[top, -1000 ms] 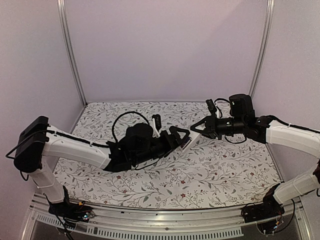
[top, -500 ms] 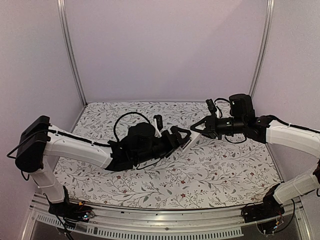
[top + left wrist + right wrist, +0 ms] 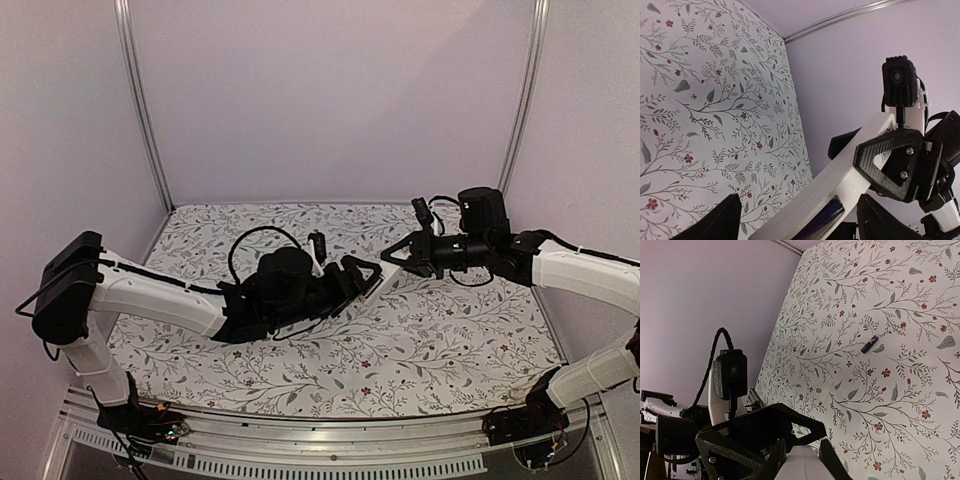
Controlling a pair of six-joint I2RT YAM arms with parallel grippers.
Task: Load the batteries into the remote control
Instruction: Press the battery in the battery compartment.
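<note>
- The remote control (image 3: 840, 170) is held off the table (image 3: 900, 405), a white bar running from bottom centre to the right of the left wrist view.
- The right gripper (image 3: 801, 455) is clamped on the remote control's far end.
- The left gripper (image 3: 799, 205) stands with jaws wide apart, one on either side of the bar, not visibly pressing it.
- A dark purple strip low on the bar looks like one battery (image 3: 824, 216) already seated.
- The other battery (image 3: 869, 344) lies on the table, right of centre in the right wrist view.
- The step in hand looks like a mid-air handover.
- Next, the left jaws probably need to close squarely on the bar, freeing the right gripper to fetch the other battery.
</note>
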